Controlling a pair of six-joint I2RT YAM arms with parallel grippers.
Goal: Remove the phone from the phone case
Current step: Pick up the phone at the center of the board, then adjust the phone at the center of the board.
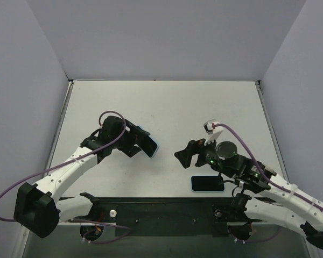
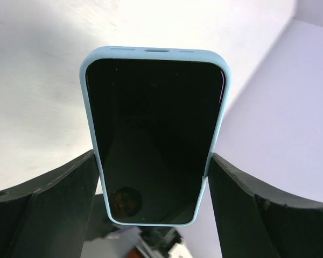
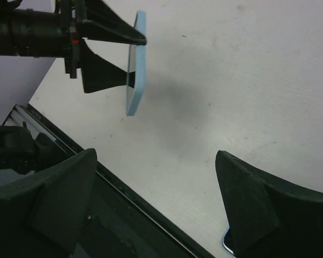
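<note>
**Left jaws** are clamped across the width of the phone case [image 3: 137, 64], one finger on each long edge. The case is carried clear of the worktop [image 1: 167, 102], its long axis running straight out along the jaws, away from the wrist. The dark inner face [image 2: 156, 134], turned toward the wrist, shows a round opening [image 2: 124, 201] at a jaw-side corner. This reads as the lining and camera cut-out of an empty case, though a screen cannot be fully excluded.

**Right jaws** stand apart with nothing between them. They point at the case, which is edge-on ahead of them, off toward one finger and well apart.

**The phone** [image 1: 207, 184] — so judged, a dark, blue-edged slab — lies flat on the worktop just behind and beneath the right jaws, long axis roughly along their line of reach. The right arm [image 1: 282, 196] is much the nearer.

**Pose:** the left arm [image 1: 75, 164] is stretched forward and inward — the right arm is folded, wrist turned leftward.
</note>
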